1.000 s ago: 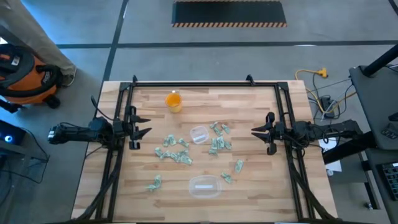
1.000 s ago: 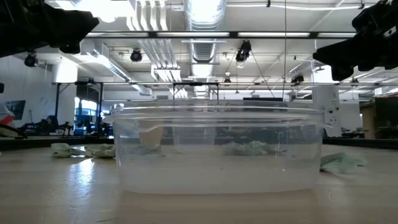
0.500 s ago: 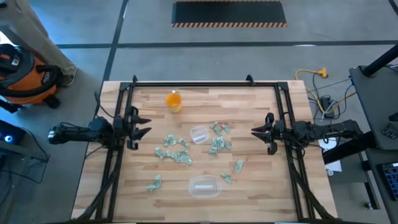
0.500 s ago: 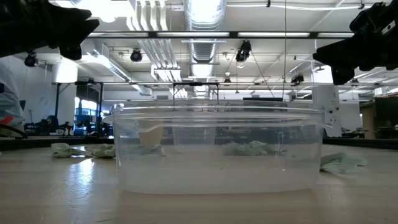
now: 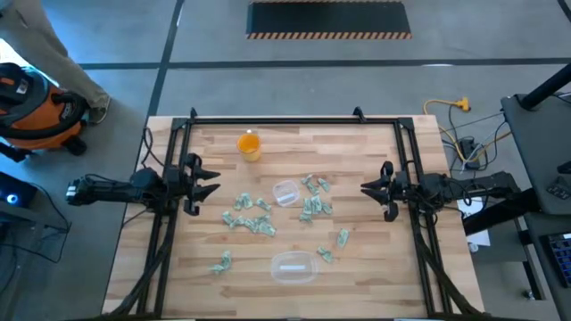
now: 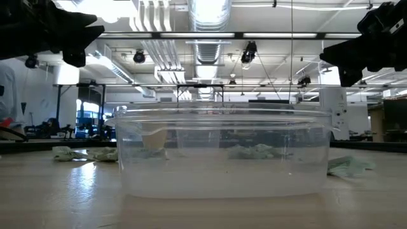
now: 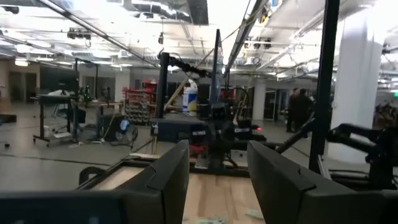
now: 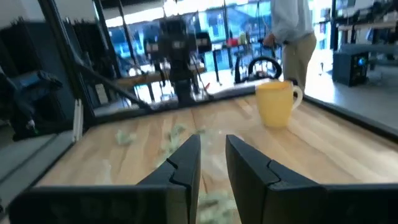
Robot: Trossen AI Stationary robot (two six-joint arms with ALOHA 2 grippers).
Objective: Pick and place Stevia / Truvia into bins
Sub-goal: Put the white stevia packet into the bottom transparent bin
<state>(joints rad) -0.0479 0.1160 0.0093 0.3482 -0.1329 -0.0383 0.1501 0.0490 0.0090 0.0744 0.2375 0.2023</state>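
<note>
Near edge of the wooden tabletop point(image 5: 357, 152): clear rounded-rectangular tub point(image 5: 293, 267), long axis running left-right, nothing visible inside. It fills the low view up close point(image 6: 222, 152). Sachets just beside it: one at its right point(image 5: 325, 256), one further right and slightly farther back point(image 5: 343, 237), a pair off to its left point(image 5: 221, 262).

Mid table: main scatter of green-and-white Stevia sachets, lying flat at mixed angles, no common long-axis direction. Left cluster point(image 5: 250, 216) sits left of the small rounded-square clear container point(image 5: 285, 193); right cluster point(image 5: 314, 201) sits just right of the container, some close to its rim, touching or not cannot tell. Container is upright; contents cannot tell. In the low view sachets show as pale green lumps behind the tub, at left point(image 6: 82, 153) and right point(image 6: 348, 165).

Left gripper point(image 5: 207, 178) at the left table edge, level with the small container, well apart from every sachet. Fingers point(image 7: 168, 177) spread moderately wide, holding nothing, touching nothing.

Right gripper point(image 5: 366, 189) at the right table edge, facing the left one across the scatter. Fingers point(image 8: 186, 165) only narrowly apart, empty, raised above the tabletop.

Far side: orange cup point(image 5: 249, 144), upright, near the back edge left of centre; seen as a yellow mug with handle in the right wrist view point(image 8: 277, 102).

Beyond the table: orange shop vacuum point(image 5: 36, 105) on the floor at far left, a person's leg point(image 5: 53, 49) beside it.
</note>
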